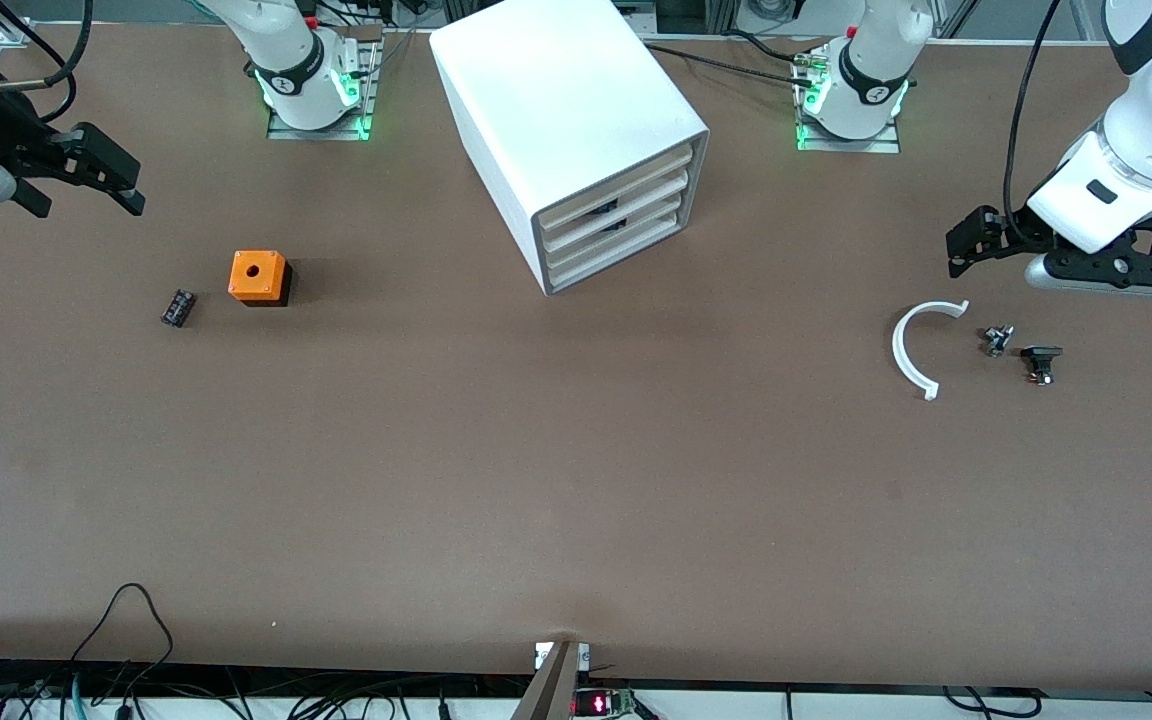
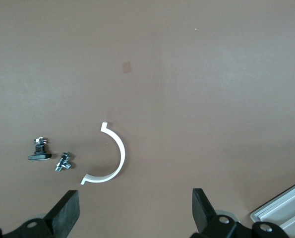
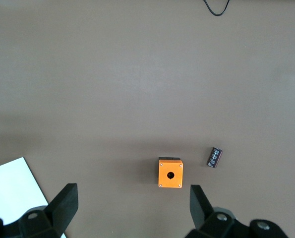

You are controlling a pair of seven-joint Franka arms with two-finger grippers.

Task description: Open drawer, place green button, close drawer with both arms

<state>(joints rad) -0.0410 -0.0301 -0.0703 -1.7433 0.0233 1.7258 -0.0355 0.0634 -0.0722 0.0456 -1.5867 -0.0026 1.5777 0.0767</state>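
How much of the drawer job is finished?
All three drawers of the white cabinet sit shut, and no green button shows on the table. That fits a button already shut inside, or drawers yet to be opened; I cannot tell which. Nothing is in hand: left gripper and right gripper hang over the table, jaws apart.

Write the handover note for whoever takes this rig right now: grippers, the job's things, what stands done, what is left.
Left gripper: open, holding nothing, up over the table at the left arm's end, near the white curved piece and two small dark parts.
Right gripper: open, holding nothing, up over the right arm's end, near the orange box and a small black part.
Drawer cabinet: between the bases, all drawers shut.
Green button: not visible in any view.
This fits either the button shut inside a drawer, or it not being on the table. Check a drawer before moving.
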